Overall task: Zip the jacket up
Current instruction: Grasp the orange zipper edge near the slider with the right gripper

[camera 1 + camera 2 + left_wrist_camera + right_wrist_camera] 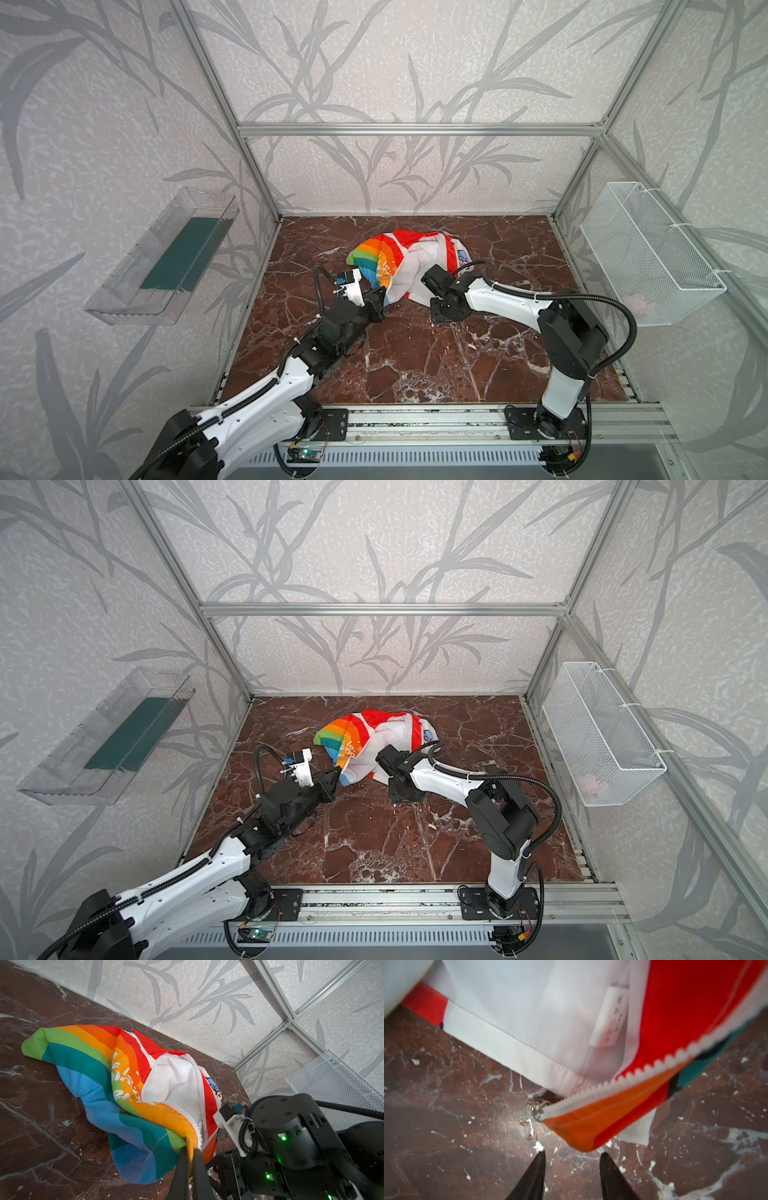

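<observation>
Pinching: left gripper [190, 1148] clamps jacket [399, 266] hem corner.
Jacket: crumpled, near bench [415, 361] far edge, unzipped.
Right gripper [572, 1153]: part-open, empty; best centre on ring pull [536, 1110], keeping hem taut.

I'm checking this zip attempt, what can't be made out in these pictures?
- Zipper pull, right wrist view: blurred, engagement unclear.
- Label print on the jacket, right wrist view: blurred.
- Right gripper in both top views: tips hidden under its own wrist.
- Pink object in the wire basket, in both top views: too small, behind mesh.
</observation>
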Controlling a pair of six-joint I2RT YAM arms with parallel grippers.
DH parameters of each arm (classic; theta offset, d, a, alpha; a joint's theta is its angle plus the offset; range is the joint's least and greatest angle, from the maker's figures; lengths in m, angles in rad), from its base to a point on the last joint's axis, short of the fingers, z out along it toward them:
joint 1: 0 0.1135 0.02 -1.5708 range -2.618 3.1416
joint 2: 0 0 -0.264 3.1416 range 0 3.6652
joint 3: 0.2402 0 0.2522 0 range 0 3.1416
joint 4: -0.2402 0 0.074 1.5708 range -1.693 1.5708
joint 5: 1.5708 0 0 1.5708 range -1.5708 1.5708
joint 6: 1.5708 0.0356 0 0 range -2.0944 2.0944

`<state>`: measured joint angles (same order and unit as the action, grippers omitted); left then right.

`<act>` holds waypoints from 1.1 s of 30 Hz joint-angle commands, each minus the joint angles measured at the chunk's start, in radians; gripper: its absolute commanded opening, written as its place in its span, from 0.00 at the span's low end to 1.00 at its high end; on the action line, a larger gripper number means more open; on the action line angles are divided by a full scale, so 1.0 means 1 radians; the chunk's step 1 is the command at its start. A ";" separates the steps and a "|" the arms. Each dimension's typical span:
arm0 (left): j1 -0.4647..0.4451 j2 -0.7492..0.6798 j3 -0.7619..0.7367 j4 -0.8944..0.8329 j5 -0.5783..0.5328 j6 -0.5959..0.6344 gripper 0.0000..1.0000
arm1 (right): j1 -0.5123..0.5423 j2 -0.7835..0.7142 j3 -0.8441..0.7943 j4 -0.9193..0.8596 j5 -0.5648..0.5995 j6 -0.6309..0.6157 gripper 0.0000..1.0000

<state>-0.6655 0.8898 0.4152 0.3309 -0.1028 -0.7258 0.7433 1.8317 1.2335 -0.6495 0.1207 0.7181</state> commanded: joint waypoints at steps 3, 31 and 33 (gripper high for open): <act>-0.002 -0.032 -0.007 -0.016 -0.027 0.005 0.00 | -0.021 0.059 0.065 0.036 -0.022 -0.014 0.41; 0.002 -0.037 0.032 -0.002 -0.024 0.030 0.00 | -0.083 -0.029 -0.031 0.316 -0.213 -0.210 0.00; 0.002 -0.032 0.036 0.050 -0.012 0.038 0.00 | -0.093 -0.113 -0.108 0.454 -0.258 -0.259 0.00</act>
<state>-0.6655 0.8600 0.4168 0.3149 -0.1177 -0.7067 0.6640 1.8530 1.1812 -0.3744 -0.0620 0.5461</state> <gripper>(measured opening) 0.047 0.048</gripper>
